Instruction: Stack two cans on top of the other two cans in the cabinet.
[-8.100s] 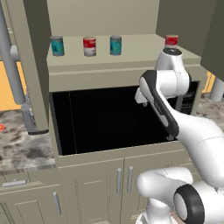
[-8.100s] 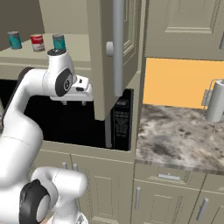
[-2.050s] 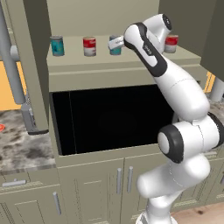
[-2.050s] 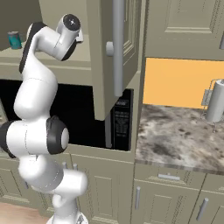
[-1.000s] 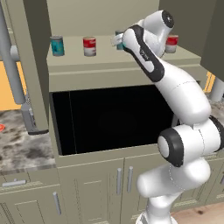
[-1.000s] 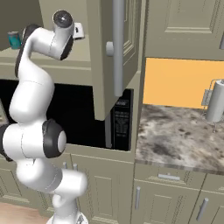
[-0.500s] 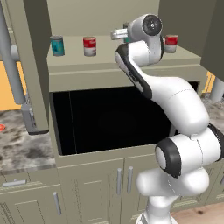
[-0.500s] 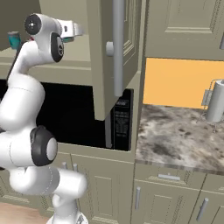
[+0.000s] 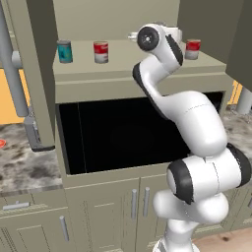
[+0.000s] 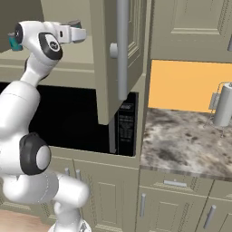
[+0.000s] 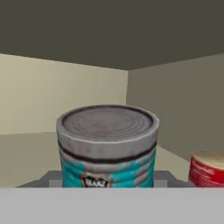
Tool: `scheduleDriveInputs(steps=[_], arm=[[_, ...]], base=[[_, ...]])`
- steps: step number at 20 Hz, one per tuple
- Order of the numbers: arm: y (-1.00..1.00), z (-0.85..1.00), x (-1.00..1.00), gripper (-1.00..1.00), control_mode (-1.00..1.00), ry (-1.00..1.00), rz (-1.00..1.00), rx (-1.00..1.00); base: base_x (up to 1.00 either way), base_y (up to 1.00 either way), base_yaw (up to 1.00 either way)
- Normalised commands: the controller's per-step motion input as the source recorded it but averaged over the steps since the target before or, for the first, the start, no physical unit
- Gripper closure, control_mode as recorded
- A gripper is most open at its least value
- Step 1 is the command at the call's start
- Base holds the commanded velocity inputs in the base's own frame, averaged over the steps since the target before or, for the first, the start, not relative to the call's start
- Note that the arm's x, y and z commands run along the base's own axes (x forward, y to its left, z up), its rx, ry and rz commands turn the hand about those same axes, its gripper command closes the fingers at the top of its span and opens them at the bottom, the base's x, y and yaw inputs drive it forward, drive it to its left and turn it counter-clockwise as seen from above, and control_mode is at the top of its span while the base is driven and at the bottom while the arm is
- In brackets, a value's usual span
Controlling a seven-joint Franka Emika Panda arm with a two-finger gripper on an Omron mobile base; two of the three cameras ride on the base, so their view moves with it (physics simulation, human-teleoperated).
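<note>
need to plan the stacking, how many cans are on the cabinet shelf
4: teal can far left, red can beside it, teal can at the end effector, red can far right.

The arm [image 9: 197, 123] is built from smooth, glossy white shells, rounded and bulbous at each link. Dark charcoal bands are seen between the links, widest at the large lower joint at 4 o'clock in the left base view. A round black cap with a small pale centre is set on the uppermost joint [image 9: 147, 37]. The hand [image 10: 76, 30] is formed as a pale grey-white block, darker at its tip.
</note>
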Motion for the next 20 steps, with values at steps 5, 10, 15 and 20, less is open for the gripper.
scheduleDriveInputs(steps=[5,10,15,20], arm=[[-0.23,0.31,-0.14,1.00,-1.00,-0.01,-0.30,0.00],[-0.38,0.05,-0.10,1.00,-1.00,0.00,-0.22,0.00],[-0.38,0.08,-0.07,1.00,-1.00,0.00,-0.17,0.00],[-0.36,0.12,-0.13,1.00,-1.00,0.00,-0.08,0.01]], base=[[0.00,0.00,0.00],[0.00,0.00,0.00],[0.00,0.00,0.00],[0.00,0.00,0.00]])
